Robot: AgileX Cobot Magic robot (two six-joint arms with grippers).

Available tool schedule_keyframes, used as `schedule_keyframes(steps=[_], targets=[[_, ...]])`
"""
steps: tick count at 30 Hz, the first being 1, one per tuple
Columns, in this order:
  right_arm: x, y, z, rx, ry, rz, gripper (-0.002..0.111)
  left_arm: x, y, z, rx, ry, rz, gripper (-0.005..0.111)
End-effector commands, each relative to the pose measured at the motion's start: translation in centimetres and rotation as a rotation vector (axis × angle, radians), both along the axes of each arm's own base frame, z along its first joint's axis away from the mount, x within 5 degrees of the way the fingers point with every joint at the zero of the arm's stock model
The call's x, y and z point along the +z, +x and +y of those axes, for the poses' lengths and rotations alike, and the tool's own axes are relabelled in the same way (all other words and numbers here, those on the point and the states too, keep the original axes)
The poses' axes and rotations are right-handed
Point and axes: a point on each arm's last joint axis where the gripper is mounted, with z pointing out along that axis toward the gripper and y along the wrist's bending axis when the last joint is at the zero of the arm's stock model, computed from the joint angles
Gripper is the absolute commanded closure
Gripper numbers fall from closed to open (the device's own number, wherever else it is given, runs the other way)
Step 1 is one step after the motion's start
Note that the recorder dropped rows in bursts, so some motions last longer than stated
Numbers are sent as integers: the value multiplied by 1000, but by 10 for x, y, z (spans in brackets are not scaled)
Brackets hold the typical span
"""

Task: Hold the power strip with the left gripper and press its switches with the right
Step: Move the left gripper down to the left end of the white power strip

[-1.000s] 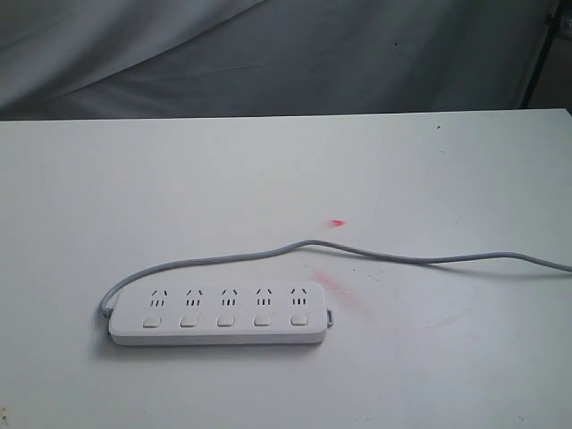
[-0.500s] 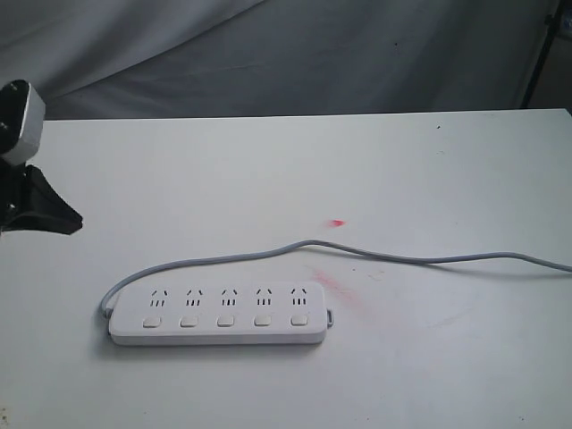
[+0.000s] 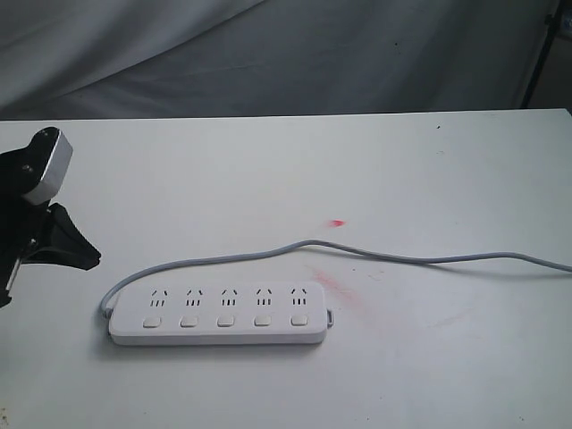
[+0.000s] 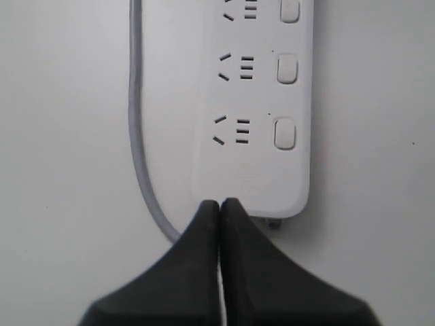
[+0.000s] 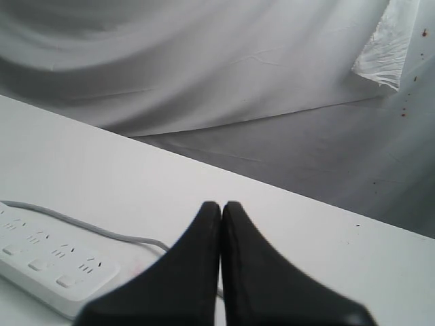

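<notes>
**Open first, then clamp the cord end**

Nearest: strip (image 3: 239, 333) flat on the table (image 3: 447, 375), toward the front and left of middle, long side across the exterior view. Five switches (image 3: 225, 320) in a row along its near edge, none covered. Just behind: cord (image 3: 393, 257) leaving the left end, curling back and running off to the right past a red smear (image 3: 335, 281).

Left gripper (image 4: 219, 204) off the strip's left end and apart from it. Fingertips pressed together, holding nothing, aimed at the cord end in the wrist view. Height above the table hard to judge.

Right gripper (image 5: 221, 204) absent from the exterior view. Likewise pinched to a point and empty, with one end of the strip in sight below. Farthest: grey cloth (image 3: 313, 54).

For a sound hold:
- Spread the left fingers wide before descending.
- Straddle the strip's short width at the cord end, short of the first socket and switch.
- Avoid landing a finger on the cord, which would probably tip or skid so light a bar.
- Close firmly and bear down a little.
- Leave the right tips together, since a narrow point suits a small button.
- Press straight down, one switch at a time.
</notes>
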Motion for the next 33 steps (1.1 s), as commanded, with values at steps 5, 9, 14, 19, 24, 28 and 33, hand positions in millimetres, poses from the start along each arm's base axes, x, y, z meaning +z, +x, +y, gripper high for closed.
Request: schedule_keyframes(steps=[5,9,14,19,24,28,33], targets=[[-1,0,0,-7,-7,-2,108,1,-5,-3,-28,-29,34,97],[-1,0,0,-7,-7,-2,108,3,-7,-5,-36,-58,60,72],[-1,0,0,-7,-7,-2,108,5,-6,-8,-11,-99,67,40],[-1,0,0,-7,-7,-2,108,5,-7,-9,-16,-100,73,29],[-1,0,0,-7,-7,-2,108,5,-7,-9,-16,-100,73,28],[-1,0,0,-7,-7,-2,108,4,-6,-8,-14,-95,72,28],[-1,0,0,-7,-7,-2,108,-11,-2,-8,-12,-87,118,28]])
